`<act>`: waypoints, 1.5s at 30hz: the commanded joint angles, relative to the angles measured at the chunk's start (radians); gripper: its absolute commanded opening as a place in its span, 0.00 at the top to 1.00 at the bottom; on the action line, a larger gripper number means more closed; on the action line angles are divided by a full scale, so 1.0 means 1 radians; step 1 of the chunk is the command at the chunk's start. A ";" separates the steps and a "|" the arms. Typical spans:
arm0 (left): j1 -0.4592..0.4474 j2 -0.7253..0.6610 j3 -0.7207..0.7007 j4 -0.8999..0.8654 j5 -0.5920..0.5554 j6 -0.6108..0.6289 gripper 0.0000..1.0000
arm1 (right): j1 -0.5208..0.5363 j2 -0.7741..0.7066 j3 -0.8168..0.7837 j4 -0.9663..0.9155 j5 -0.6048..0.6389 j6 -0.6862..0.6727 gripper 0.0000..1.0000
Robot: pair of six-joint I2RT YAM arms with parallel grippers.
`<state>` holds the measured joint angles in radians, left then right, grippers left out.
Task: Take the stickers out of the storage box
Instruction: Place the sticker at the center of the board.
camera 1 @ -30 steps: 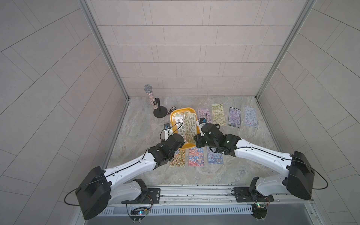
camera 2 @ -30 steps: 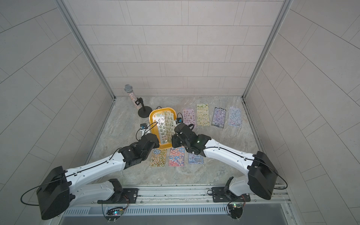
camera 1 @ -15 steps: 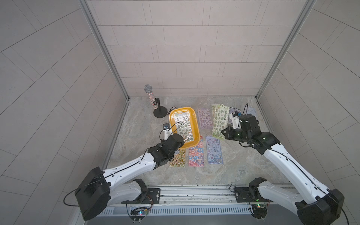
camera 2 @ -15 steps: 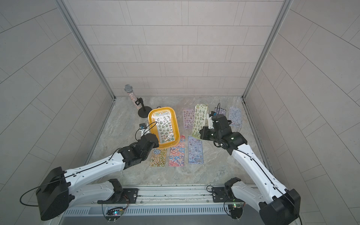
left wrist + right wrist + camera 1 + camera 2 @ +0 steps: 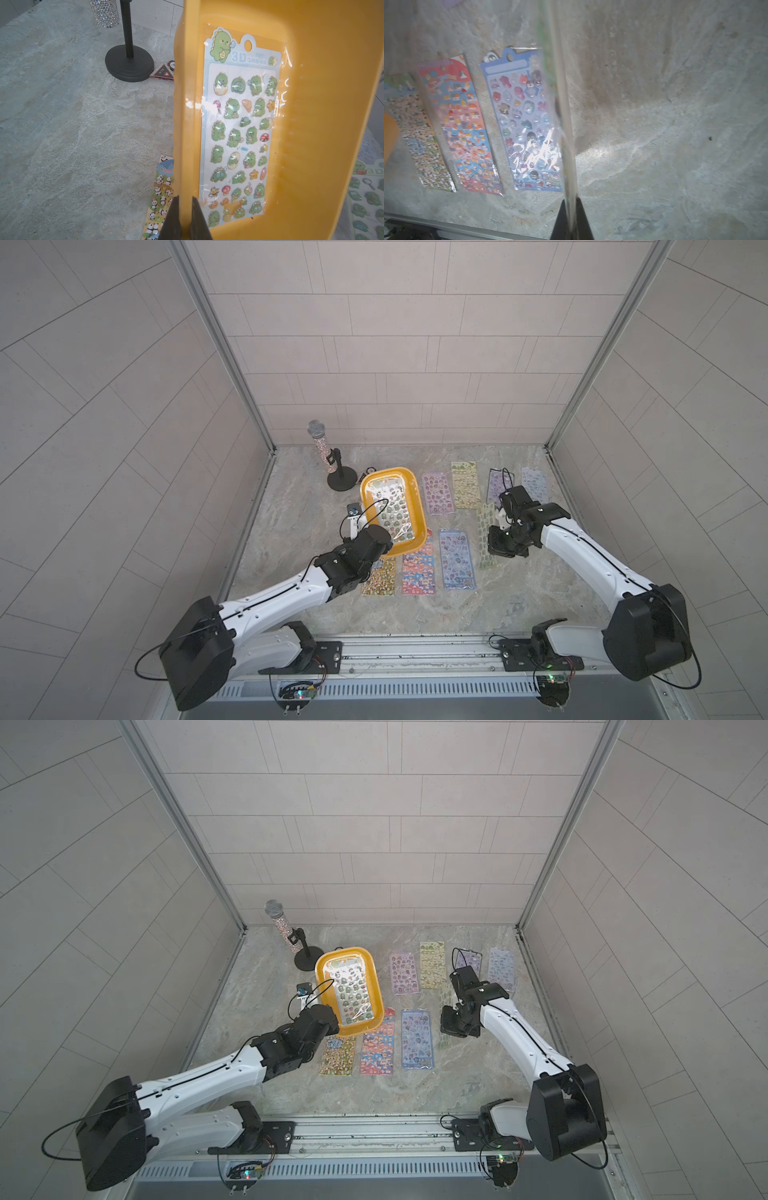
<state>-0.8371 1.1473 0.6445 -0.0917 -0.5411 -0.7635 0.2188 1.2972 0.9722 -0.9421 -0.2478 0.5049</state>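
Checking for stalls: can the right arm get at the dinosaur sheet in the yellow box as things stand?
Probably not yet: the right gripper is shut on another green sheet. The storage box, gripped at its rim by the left gripper, leaves the dinosaur sheet uncovered.

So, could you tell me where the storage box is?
In both top views, the storage box is left of centre, near the microphone stand, left claw gripping its rim.

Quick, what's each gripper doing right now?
Left gripper: closed on the rim of the yellow box.
Right gripper: closed on a green sticker sheet.
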 commanded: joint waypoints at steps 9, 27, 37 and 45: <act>0.006 -0.006 -0.009 0.043 0.004 -0.011 1.00 | 0.002 0.098 0.016 -0.085 0.065 -0.020 1.00; 0.005 -0.026 -0.010 0.040 0.015 -0.013 1.00 | 0.008 0.377 0.094 -0.169 0.317 -0.034 0.87; 0.006 -0.022 -0.013 0.045 0.015 -0.016 1.00 | 0.030 0.496 0.109 -0.172 0.377 -0.039 0.75; 0.005 -0.021 -0.013 0.046 0.019 -0.018 1.00 | 0.034 0.524 0.101 -0.181 0.437 -0.028 0.62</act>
<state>-0.8371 1.1431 0.6380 -0.0795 -0.5152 -0.7704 0.2474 1.8099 1.0721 -1.0870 0.1329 0.4690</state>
